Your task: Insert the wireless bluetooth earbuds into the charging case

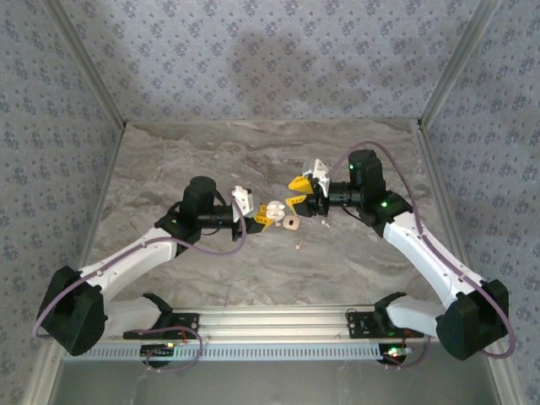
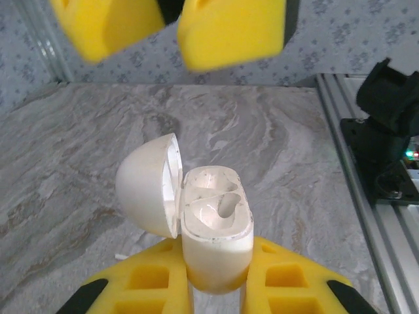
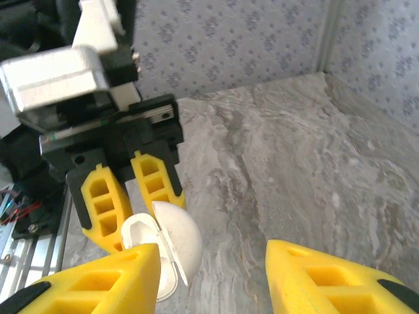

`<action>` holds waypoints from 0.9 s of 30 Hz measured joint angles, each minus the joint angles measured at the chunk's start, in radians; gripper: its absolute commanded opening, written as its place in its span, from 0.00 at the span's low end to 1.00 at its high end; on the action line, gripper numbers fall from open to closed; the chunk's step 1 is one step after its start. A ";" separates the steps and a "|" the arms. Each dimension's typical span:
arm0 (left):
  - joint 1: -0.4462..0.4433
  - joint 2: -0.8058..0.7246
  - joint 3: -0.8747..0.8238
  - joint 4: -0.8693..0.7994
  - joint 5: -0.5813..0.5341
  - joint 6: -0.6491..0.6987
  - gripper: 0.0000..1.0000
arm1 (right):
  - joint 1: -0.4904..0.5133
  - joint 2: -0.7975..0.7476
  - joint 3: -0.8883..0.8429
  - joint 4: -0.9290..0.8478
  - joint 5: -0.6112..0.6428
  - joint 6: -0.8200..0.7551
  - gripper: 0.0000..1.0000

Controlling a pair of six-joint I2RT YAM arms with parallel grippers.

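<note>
The left gripper (image 1: 262,218) pinches the white charging case (image 2: 216,222) by its base, lid swung open; its wells are empty. Just right of it a small tan piece (image 1: 291,223) lies on the marble table (image 1: 169,169), with a pale speck (image 1: 297,246), possibly an earbud, nearer the bases. The right gripper (image 1: 297,192) hovers beside the case, fingers spread and empty. The step looks like loading: next, it would need to fetch a bud and line it up with a well
</note>
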 measured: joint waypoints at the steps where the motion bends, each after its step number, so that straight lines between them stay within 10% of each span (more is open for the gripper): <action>1: 0.000 0.007 -0.013 0.019 -0.011 -0.012 0.18 | -0.009 0.000 0.000 -0.009 0.015 0.020 0.49; 27: 0.047 0.097 -0.105 0.142 -0.005 -0.109 0.18 | -0.098 0.519 0.274 -0.700 0.695 0.116 0.43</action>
